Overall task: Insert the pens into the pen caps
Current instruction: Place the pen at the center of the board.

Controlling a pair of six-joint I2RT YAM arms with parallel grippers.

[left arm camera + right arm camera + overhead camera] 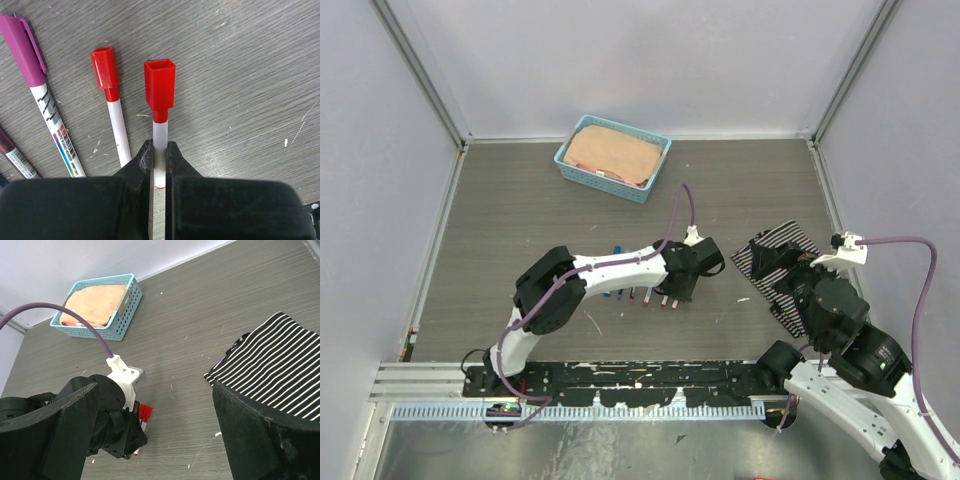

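Note:
A pen with a white barrel and a red cap points away from the left wrist camera. My left gripper is shut on its barrel near the tail end. Just left of it a second red-capped pen lies on the table. Further left are a magenta-capped pen and part of a maroon one. From above, the left gripper is low over the row of pens. My right gripper is open and holds nothing. It hangs by the striped cloth, with the red caps showing beyond it.
A black-and-white striped cloth lies on the table's right side under the right arm. A light blue basket with an orange cloth in it stands at the back centre. Grey walls close off the table on three sides.

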